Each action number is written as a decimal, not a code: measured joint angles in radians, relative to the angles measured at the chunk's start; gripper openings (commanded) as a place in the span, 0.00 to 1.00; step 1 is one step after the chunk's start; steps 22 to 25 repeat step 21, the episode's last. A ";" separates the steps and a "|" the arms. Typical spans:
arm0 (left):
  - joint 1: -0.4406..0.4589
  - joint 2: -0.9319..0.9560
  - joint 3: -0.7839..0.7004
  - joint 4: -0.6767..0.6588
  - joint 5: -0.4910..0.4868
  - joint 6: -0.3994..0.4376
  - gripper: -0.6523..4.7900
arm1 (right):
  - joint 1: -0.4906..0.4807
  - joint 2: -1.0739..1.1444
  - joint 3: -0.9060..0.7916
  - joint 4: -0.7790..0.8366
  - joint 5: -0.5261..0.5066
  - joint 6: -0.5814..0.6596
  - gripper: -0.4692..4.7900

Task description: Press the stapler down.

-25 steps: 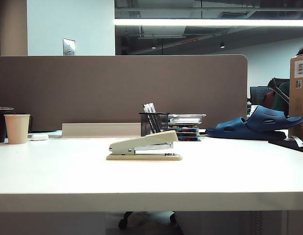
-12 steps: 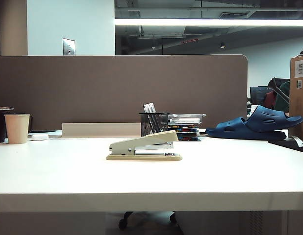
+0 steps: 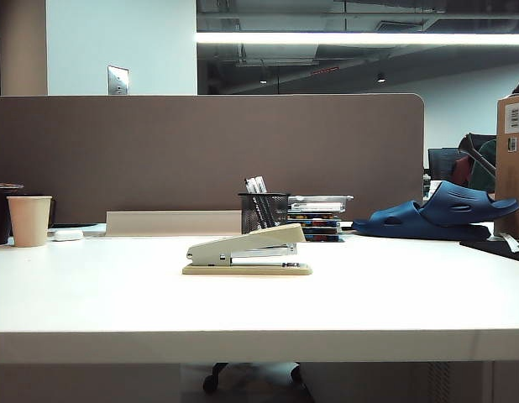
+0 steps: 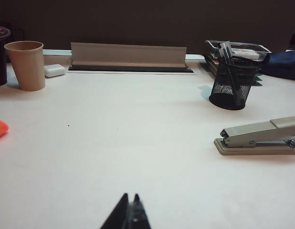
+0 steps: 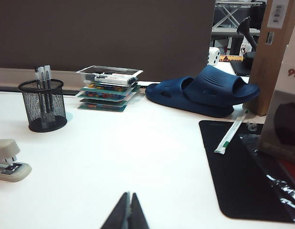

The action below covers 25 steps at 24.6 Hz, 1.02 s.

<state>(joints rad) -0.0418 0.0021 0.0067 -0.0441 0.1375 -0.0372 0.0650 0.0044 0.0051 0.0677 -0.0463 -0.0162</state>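
White desk (image 3: pixel 117 302) carries exactly what it carried a second ago: nothing in the exterior view has shifted, and neither arm shows there.

At the desk's far left edge stand a paper cup (image 3: pixel 29 220) and, just beside it, a small white case (image 3: pixel 67 235). The left gripper (image 4: pixel 129 215) hangs low over the near part of the desk, pointing toward the far edge, its dark fingertips pressed together with no gap and nothing between them. The stapler (image 3: pixel 247 250) lies in the middle of the desk, well apart from that gripper, flat on its tan base with the wedge-shaped top arm raised. Behind it, near the far edge, sit a black mesh pen holder (image 3: pixel 262 211) and a stack of trays (image 3: pixel 317 216). The right gripper (image 5: pixel 129 212) also hovers over the near part of the desk, fingertips closed on nothing, the stapler well off to one side. Blue slippers (image 3: pixel 436 214) rest toward the far right corner, beside a cardboard box (image 3: pixel 512 159).
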 measured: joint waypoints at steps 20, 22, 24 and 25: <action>0.000 0.000 0.000 0.029 0.000 0.018 0.11 | 0.000 0.000 0.000 0.019 0.000 -0.016 0.07; 0.000 0.000 0.000 0.029 0.000 0.018 0.11 | 0.000 0.000 0.000 0.019 0.000 -0.016 0.07; 0.000 0.000 0.000 0.029 0.000 0.018 0.11 | 0.000 0.000 0.000 0.019 0.000 -0.016 0.07; 0.000 0.000 0.000 0.029 0.000 0.018 0.11 | 0.000 0.000 0.000 0.019 0.000 -0.016 0.07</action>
